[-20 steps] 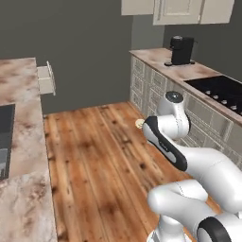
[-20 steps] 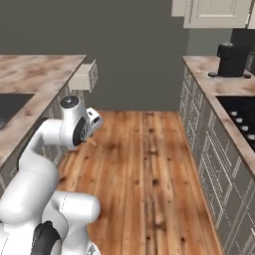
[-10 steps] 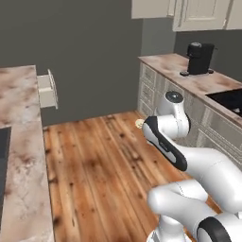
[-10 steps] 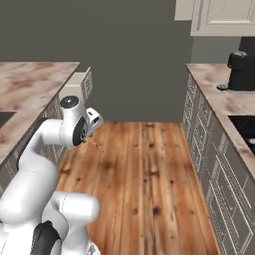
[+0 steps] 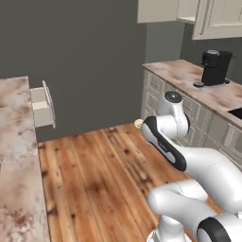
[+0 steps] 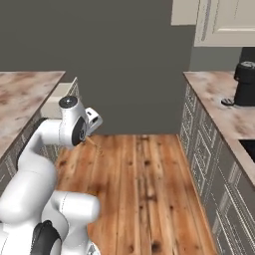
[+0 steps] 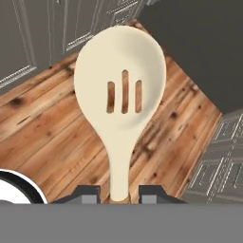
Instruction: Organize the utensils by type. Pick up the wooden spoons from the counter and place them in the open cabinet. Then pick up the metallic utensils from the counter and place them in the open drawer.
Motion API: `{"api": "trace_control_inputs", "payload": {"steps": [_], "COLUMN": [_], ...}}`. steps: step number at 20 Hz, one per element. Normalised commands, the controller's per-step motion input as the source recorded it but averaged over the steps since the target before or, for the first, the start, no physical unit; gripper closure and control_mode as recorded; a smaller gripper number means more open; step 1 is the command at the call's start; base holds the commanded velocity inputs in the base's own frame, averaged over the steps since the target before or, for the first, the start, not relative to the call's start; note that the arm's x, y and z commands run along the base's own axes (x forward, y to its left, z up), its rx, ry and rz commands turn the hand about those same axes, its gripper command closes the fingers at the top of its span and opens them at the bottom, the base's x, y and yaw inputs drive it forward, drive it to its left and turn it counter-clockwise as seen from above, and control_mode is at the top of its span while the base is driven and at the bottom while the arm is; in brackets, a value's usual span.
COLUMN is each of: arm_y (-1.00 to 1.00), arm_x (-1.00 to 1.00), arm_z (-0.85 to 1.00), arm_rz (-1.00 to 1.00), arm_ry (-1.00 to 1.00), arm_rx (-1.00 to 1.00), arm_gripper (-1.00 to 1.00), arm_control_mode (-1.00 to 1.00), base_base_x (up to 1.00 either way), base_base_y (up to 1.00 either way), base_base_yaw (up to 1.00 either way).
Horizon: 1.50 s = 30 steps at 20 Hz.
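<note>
counter (image 5: 19,142) ran down the left, open drawer (image 5: 41,105) stuck out at its far end, second counter (image 5: 189,75) on the right — coffee machine (image 5: 215,67) on it, wall cabinets (image 5: 212,19) above

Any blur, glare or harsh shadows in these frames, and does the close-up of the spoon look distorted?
Left base view: soft, even light, no glare; the coffee machine and open drawer look slightly fuzzy. Right base view: equally flat, the wood floor without hard shadows. Hand view: the slotted spoon is sharp but looms large from closeness, held between the fingers.
</note>
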Motion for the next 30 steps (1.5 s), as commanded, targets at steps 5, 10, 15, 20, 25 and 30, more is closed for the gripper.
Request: {"api": "trace_control_inputs", "payload": {"steps": [5,10,15,20,25,30], "arm_y": [0.0,0.0,0.0,0.0,0.0,0.0], "arm_x": [0.0,0.0,0.0,0.0,0.0,0.0], "arm_z": [0.0,0.0,0.0,0.0,0.0,0.0], "arm_rz": [0.0,0.0,0.0,0.0,0.0,0.0], "arm_ry": [0.0,0.0,0.0,0.0,0.0,0.0], "arm_rx": [0.0,0.0,0.0,0.0,0.0,0.0], "arm_gripper": [1.0,1.0,1.0,1.0,1.0,1.0], "arm_control_mode": [1.0,1.0,1.0,1.0,1.0,1.0], "base_base_x": [0.92,0.89,0.92,0.96,0.95,0.93], "base_base_y": [-0.06,-0.07,-0.11,-0.17,-0.17,-0.17], "base_base_yaw": [-0.19,-0.21,-0.16,-0.1,-0.12,-0.14]}}
